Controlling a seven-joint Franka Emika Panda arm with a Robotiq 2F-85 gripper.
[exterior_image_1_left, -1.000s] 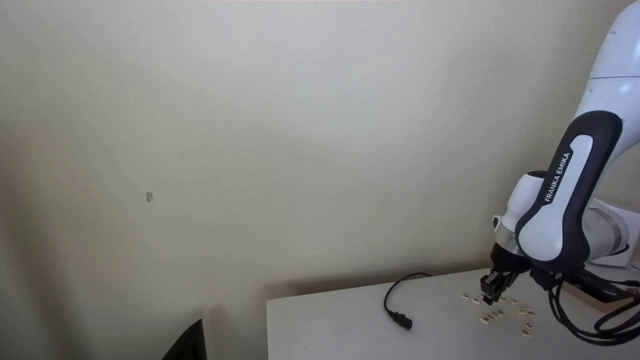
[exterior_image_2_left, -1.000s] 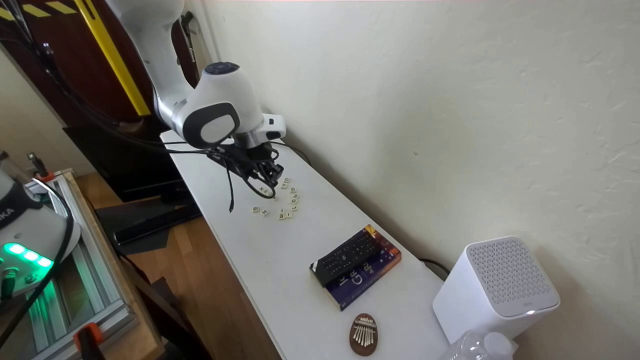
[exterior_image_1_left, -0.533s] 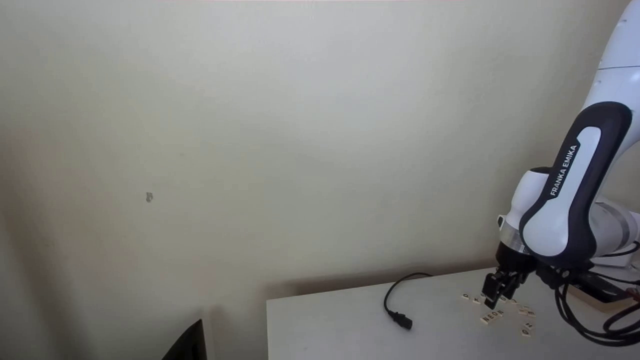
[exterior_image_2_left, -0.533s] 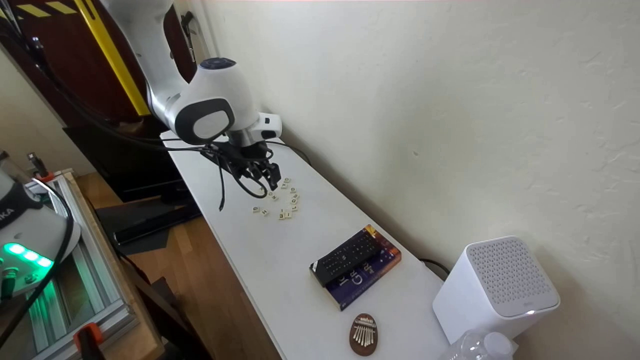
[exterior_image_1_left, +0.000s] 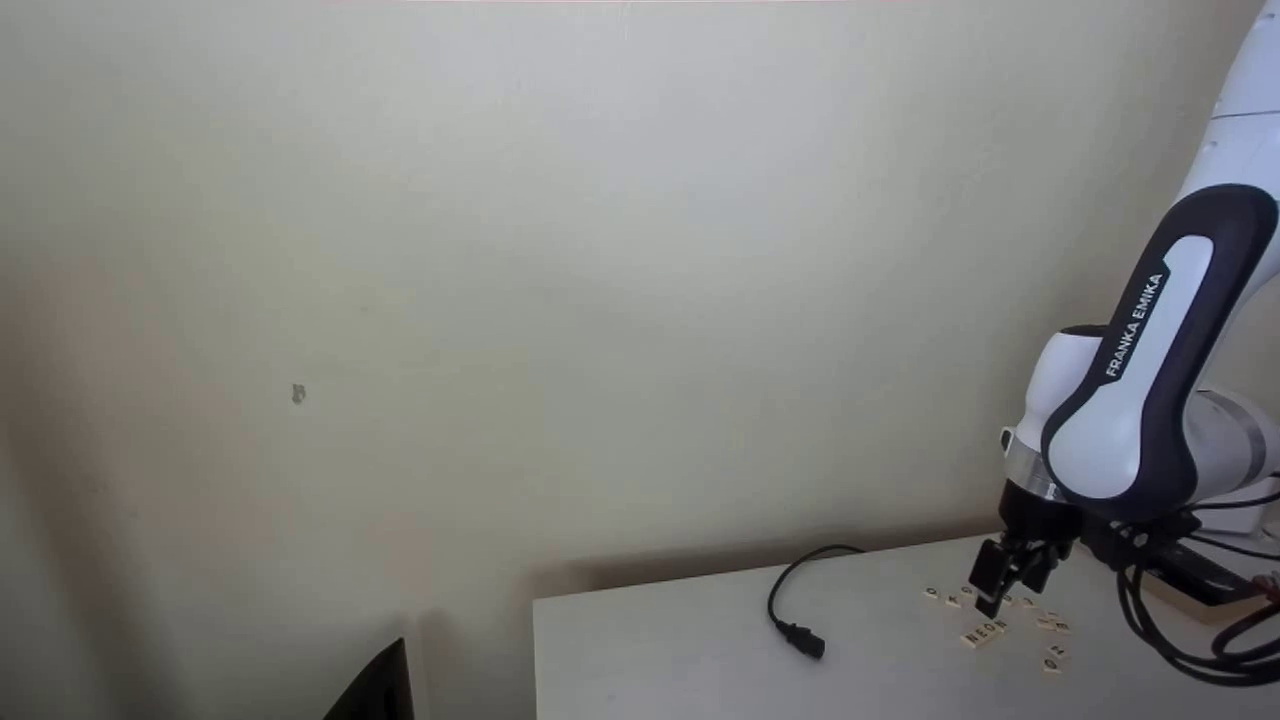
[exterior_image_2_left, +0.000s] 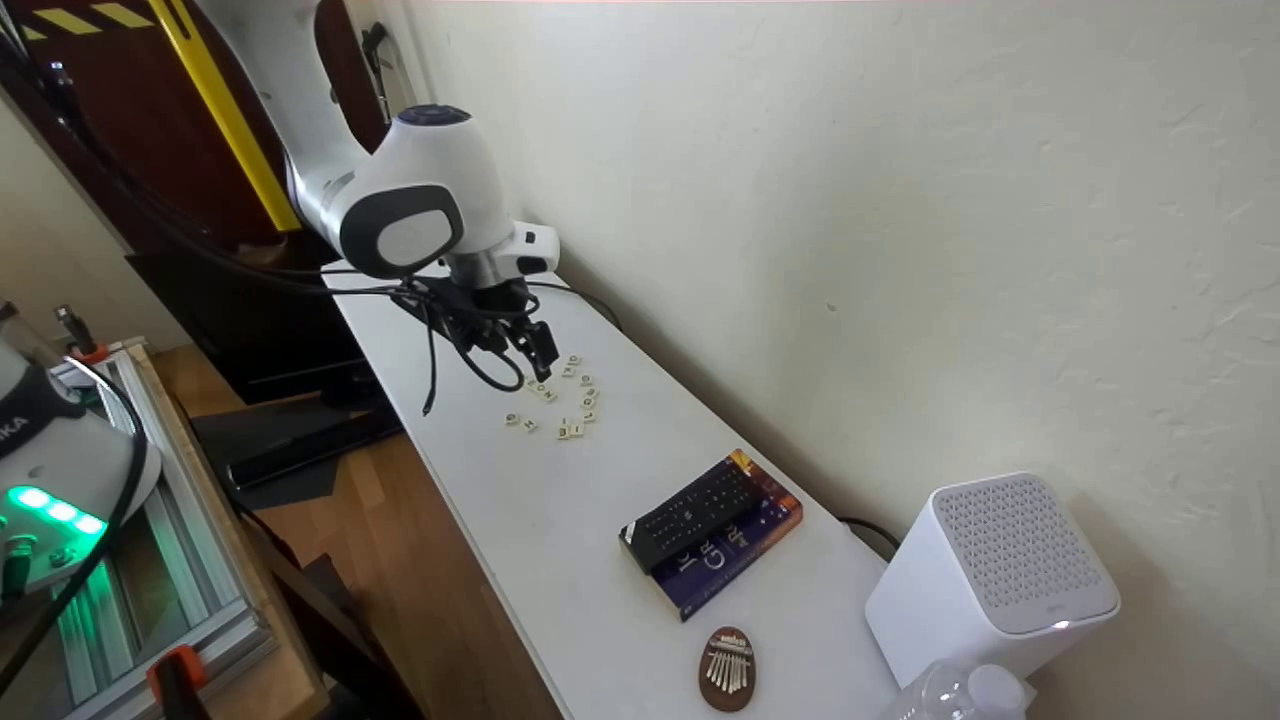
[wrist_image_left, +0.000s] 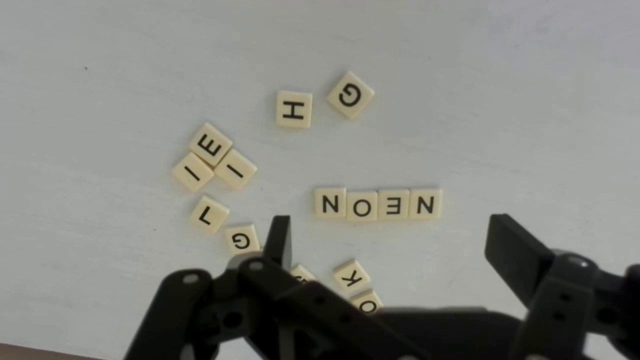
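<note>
My gripper (wrist_image_left: 390, 232) hangs above the white table with its jaws spread wide and nothing between them. Just past the fingertips in the wrist view lies a row of cream letter tiles (wrist_image_left: 393, 212), touching side by side and showing N, O, E, N. Loose tiles lie around it: an H tile (wrist_image_left: 294, 109), a G tile (wrist_image_left: 351, 95), an E tile (wrist_image_left: 210, 144) against two I tiles, an L tile (wrist_image_left: 210, 214) and a K tile (wrist_image_left: 351, 275). The left finger and its linkage partly hide several tiles. In both exterior views the gripper (exterior_image_1_left: 1012, 592) is over the tile group.
A black cable plug (exterior_image_1_left: 803, 640) lies on the table (exterior_image_1_left: 680, 660). Farther along are a dark book (exterior_image_2_left: 740, 560) with a black keypad device (exterior_image_2_left: 690, 515) on it, a thumb piano (exterior_image_2_left: 727, 670), a white box (exterior_image_2_left: 990, 590) and a clear bottle (exterior_image_2_left: 950, 695). A wall (exterior_image_2_left: 850, 200) borders the table.
The gripper's jaws have spread apart. The arm has shifted slightly, rightward in an exterior view [where the plug shows] and leftward in the view with the book. The tiles appear unmoved.
</note>
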